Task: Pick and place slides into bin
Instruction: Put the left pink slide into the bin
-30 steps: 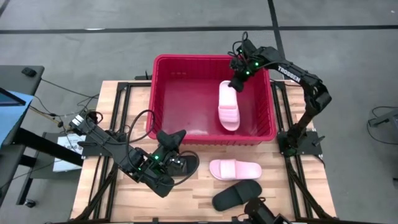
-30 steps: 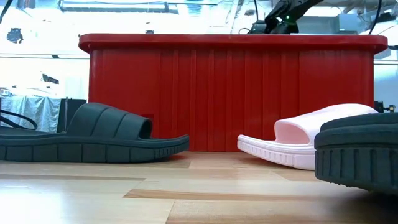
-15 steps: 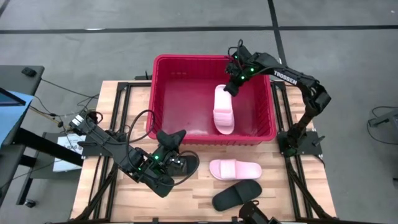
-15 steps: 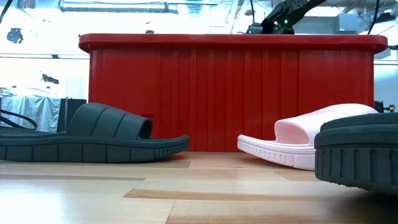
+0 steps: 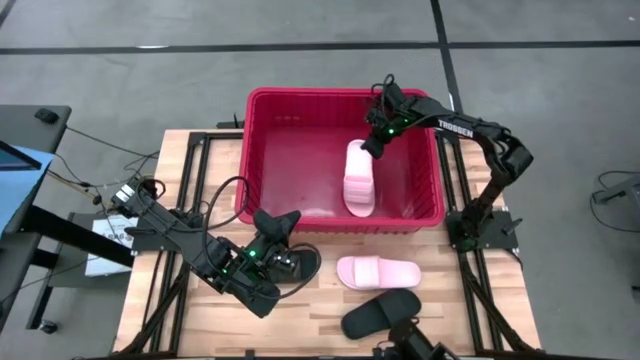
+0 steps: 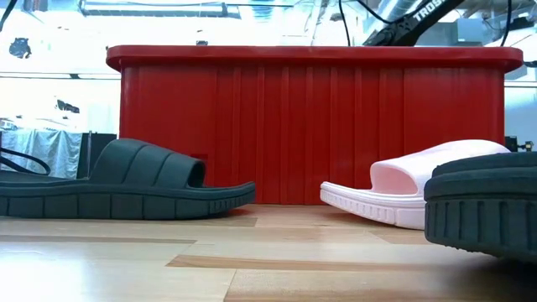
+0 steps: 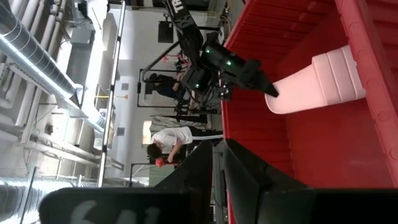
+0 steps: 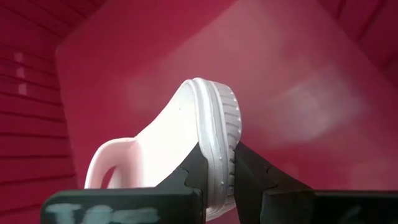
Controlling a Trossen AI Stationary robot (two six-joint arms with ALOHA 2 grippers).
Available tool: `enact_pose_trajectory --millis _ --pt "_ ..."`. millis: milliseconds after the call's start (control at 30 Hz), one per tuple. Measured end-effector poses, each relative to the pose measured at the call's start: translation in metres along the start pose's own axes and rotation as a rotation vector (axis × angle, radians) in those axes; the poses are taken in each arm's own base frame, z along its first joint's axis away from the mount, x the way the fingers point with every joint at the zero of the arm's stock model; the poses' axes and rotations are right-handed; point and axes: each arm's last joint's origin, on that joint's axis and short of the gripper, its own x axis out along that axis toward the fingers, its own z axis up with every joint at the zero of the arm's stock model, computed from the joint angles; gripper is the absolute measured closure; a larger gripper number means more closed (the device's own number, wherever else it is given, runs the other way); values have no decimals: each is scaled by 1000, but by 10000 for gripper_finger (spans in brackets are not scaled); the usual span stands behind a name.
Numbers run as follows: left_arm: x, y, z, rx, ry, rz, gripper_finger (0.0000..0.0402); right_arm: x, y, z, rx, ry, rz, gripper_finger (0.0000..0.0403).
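The red bin [image 5: 300, 95] stands at the table's far middle. My right gripper [image 5: 368, 148] reaches down into it, shut on a pale pink slide [image 5: 360, 180] that runs from the fingers toward the bin's near wall. A second pink slide [image 5: 377, 271] and a black slide [image 5: 380, 312] lie sole-down on the table in front of the bin. Another black slide [image 5: 300, 262] lies flat under my left arm. My left gripper [image 5: 280, 222] hangs shut above that slide, pointing at the bin, with nothing between its fingers [image 7: 245, 180]. My right gripper pinches the pink slide's sole rim [image 8: 217, 134] between its two fingers, at the end nearest the bin's far wall. The fingers slant down from the far right. The slide slopes away below them; whether its lower end [image 5: 362, 208] rests on the bin's floor I cannot tell.
Dark metal frames flank the wooden table on both sides. In the low view the bin's wall [image 6: 310, 126] stands behind the slides on the table. A person [image 7: 168, 140] is in the room beyond. Bare wood lies left of the bin.
My right gripper has sunk into the bin with the pink slide, still shut on it. The slide has come lower and a little toward the table's left, and now lies straighter along the bin.
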Motion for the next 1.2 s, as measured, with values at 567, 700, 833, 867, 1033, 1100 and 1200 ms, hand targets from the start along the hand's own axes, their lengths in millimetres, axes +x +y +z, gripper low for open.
enact_pose_trajectory --millis 567,700,833,867,1033,1100,1200 --pt "0 0 0 -3 0 0 368 10 -4 -4 -18 43 -22 355" --pt "0 0 0 -3 0 0 368 10 -4 -4 -19 52 -46 304" --pt "0 0 0 -3 0 0 368 10 -4 -4 -18 54 -48 258" --pt "0 0 0 -3 0 0 368 10 -4 -4 -18 55 -49 247" --pt "0 0 0 -3 0 0 368 11 -4 -4 -25 70 -106 200" --pt "0 0 0 -3 0 0 368 12 -3 -4 -33 74 -117 183" --pt "0 0 0 -2 0 0 368 12 -2 -4 -41 75 -116 165"
